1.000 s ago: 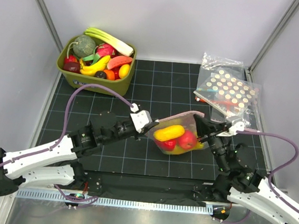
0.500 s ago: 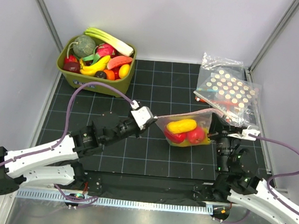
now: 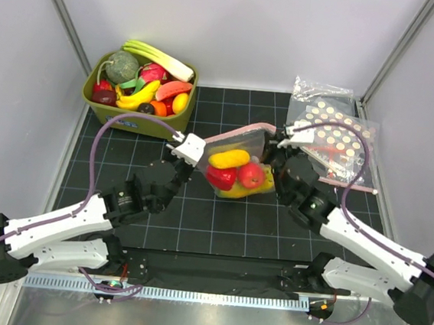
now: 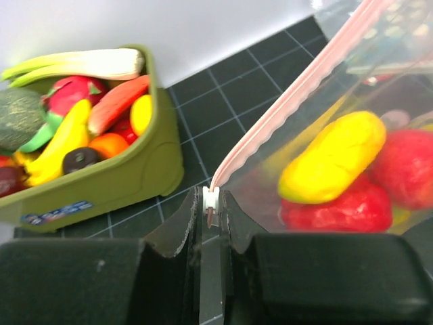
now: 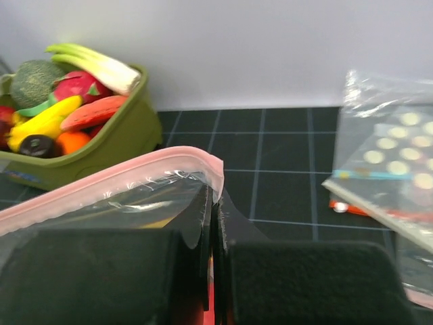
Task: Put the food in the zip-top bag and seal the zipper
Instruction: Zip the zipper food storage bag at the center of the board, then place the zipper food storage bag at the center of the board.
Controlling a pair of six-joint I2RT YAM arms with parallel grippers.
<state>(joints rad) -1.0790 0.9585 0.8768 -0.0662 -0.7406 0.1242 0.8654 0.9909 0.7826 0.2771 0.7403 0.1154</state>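
At the far left a green bin (image 3: pixel 133 117) heaped with other toy produce is seen, well apart from the work. To its right the left gripper (image 3: pixel 200 147) is found pinched on the left end of the zipper (image 3: pixel 235 133). In the left wrist view a small white tab at the strip's end is nipped between the jaws, and the fingertips (image 4: pixel 179 233) are drawn almost together.

The zip-top bag (image 3: pixel 243 145) is slung between the two arms, its pink edge uppermost and bending down at the right gripper. Whether its bottom touches the table (image 3: pixel 124 170) cannot be told. The food (image 3: pixel 230 158) is already inside: a yellow piece lies across the top, red pieces sit under it, and more yellow is glimpsed at the bottom.

Further right, the right gripper (image 3: pixel 273 156) is closed on the bag's right corner, the plastic just under the zipper being pinched flat between its pads (image 5: pixel 101 271). Beyond it, the larger dotted bags (image 3: pixel 335 135) lie untouched near the right wall.

The loading step is judged done and the sealing step in hand. The strip looks flat where it is seen, but whether it is pressed shut along its whole length cannot be told. The next move is judged to call for one end to be kept anchored and taut while a firm pinch is drawn along the strip to the other end, the bag being held level so that the fruit is not tipped against the mouth
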